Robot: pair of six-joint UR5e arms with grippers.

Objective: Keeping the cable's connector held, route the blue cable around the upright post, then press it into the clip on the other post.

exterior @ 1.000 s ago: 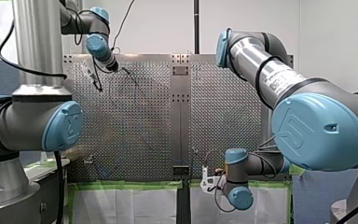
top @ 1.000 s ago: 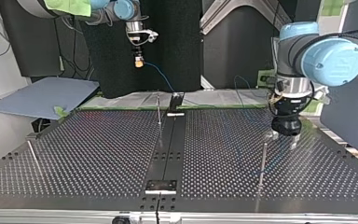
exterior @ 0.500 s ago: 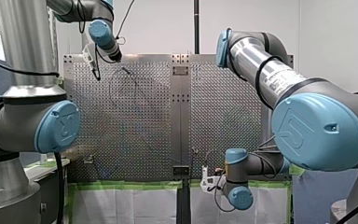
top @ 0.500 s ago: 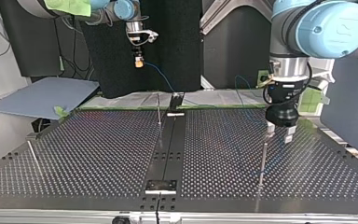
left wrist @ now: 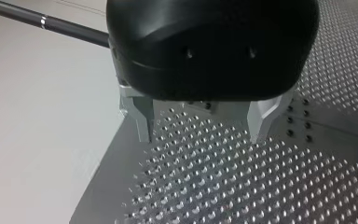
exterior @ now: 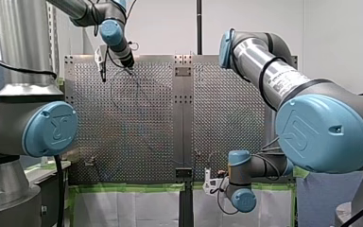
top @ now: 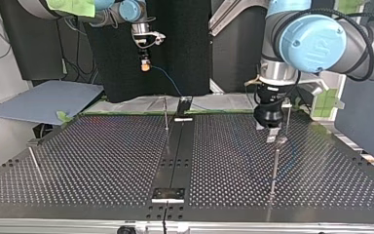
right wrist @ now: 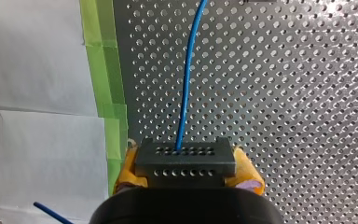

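Black left gripper (left wrist: 200,135) further inward (empty)

Robotics lab: perforated metal table (top: 102,161), green masking tape (right wrist: 105,70), bare white wall (exterior: 340,38)

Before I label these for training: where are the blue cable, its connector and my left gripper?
blue cable (right wrist: 185,93): right wrist view, mid-length.
connector (right wrist: 196,162): right wrist view, dark face.
left gripper (left wrist: 200,136): left wrist view, between fingertips.

Shiny perforated metal table (right wrist: 307,116), glossy blue cable (right wrist: 186,93), matt connector (right wrist: 185,163)
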